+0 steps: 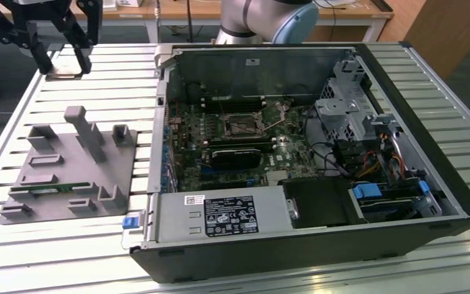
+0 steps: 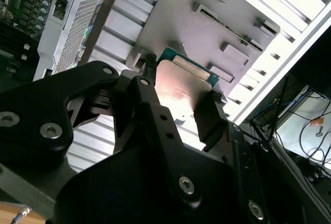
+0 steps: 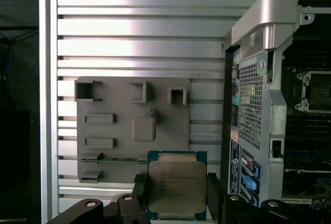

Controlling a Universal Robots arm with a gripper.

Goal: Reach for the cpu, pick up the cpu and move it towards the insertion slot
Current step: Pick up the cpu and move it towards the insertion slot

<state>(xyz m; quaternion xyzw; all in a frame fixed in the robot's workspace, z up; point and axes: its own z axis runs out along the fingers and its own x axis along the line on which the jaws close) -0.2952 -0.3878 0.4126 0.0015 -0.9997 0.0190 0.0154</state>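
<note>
At the far corner of the slatted aluminium desk (image 1: 80, 86), toward the exterior view's left, the black claw (image 1: 62, 61) hangs above the ribbed surface with a flat square plate between its fingers. In the first wrist view the claw (image 3: 177, 195) is pinching the cpu (image 3: 177, 185): a thin square chip with a dull, brushed silvery top plate and a teal-green rim, its two opposite edges pressed by the matte black fingers (image 3: 213, 190). The second wrist view shows the same grasp from below the angular, bolted linkage of the claw (image 2: 181, 102), the cpu (image 2: 181, 84) reflecting a pale pinkish sheen, one teal edge exposed.

Beneath and beyond the chip lies the grey fixture plate (image 3: 119, 125), a smooth moulded slab carrying raised rectangular pockets, narrow slots and one tall post with a rounded-square top (image 3: 144, 129). In the exterior view the fixture plate (image 1: 63, 168) sits on the desk just beside the open computer case (image 1: 300, 153), whose walls are black sheet metal and perforated silver steel.

Inside the case, on the dark green motherboard (image 1: 210, 135), the insertion slot (image 1: 243, 125) appears as a square dark socket framed by a silvery bracket, well apart from the held chip. The first wrist view catches the insertion slot (image 3: 315, 92) past the case's rear panel.
</note>
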